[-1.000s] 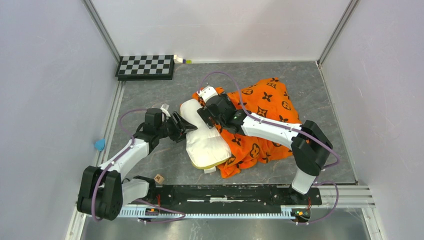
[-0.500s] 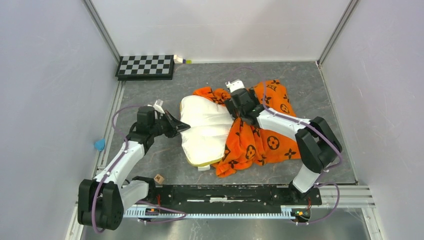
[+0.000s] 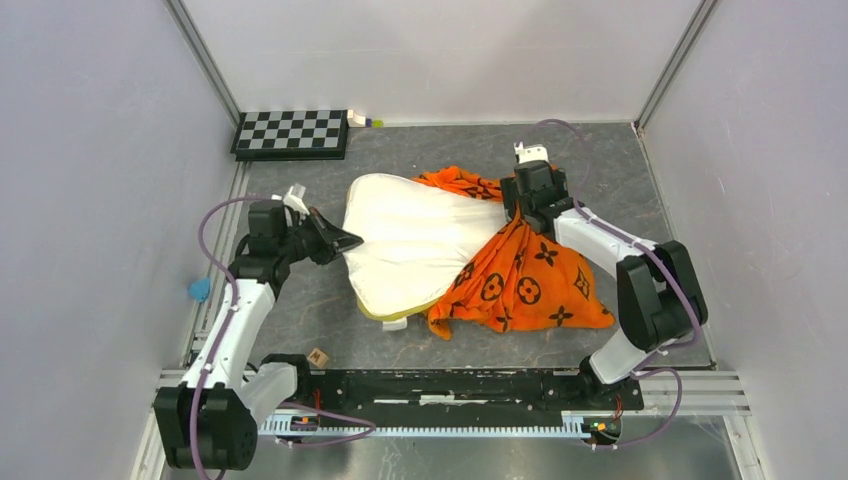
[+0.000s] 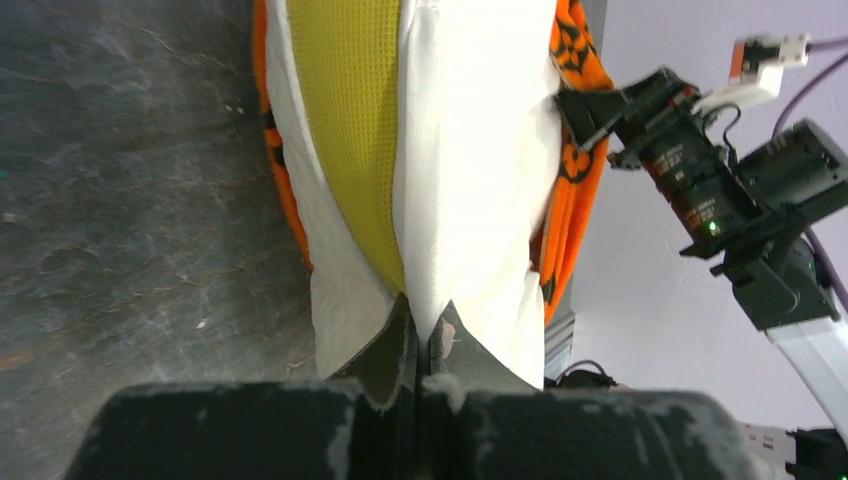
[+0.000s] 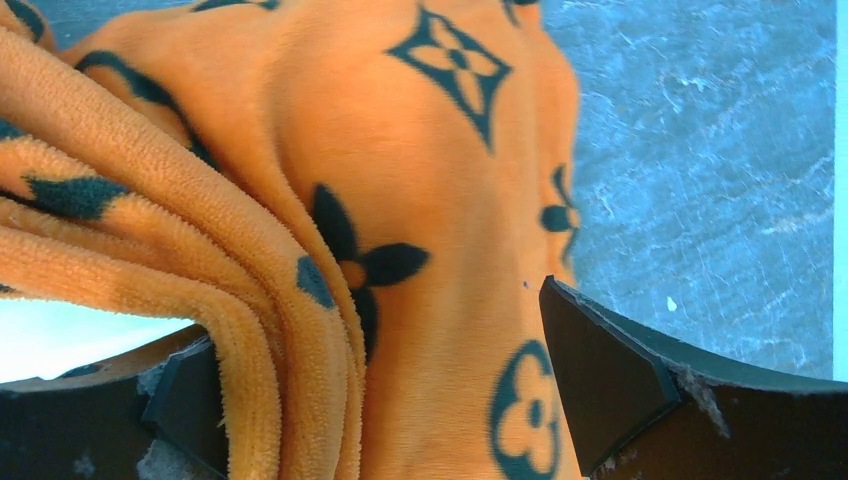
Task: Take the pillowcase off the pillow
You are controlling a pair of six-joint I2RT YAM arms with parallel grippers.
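The left pincer [image 4: 420,345] is pressed shut on a thin fold of white cloth at the pillow's [image 3: 415,240] left end, its two dark fingers meeting with barely a slit between them. Just above the grip runs the pillow's yellow-green side band [image 4: 345,130], a fine waffle-like mesh, flanked by smooth cream fabric.

The right pincer [image 5: 390,390] is wide open around a thick bunched rope of the pillowcase [image 3: 530,285], a wad of fleecy orange pile printed with black flowers and circles.

The pillow lies in the middle of the worktop [image 3: 610,165], broad, plump and rounded, most of its cream face bare. Its right end is hidden under the orange cloth, and a narrow orange strip lies along its far edge. The rest of the pillowcase fans down from the right pincer in soft folds to the worktop's near right. A small white tag [image 3: 395,324] sticks out at the pillow's near corner. The worktop is grey and marbled.
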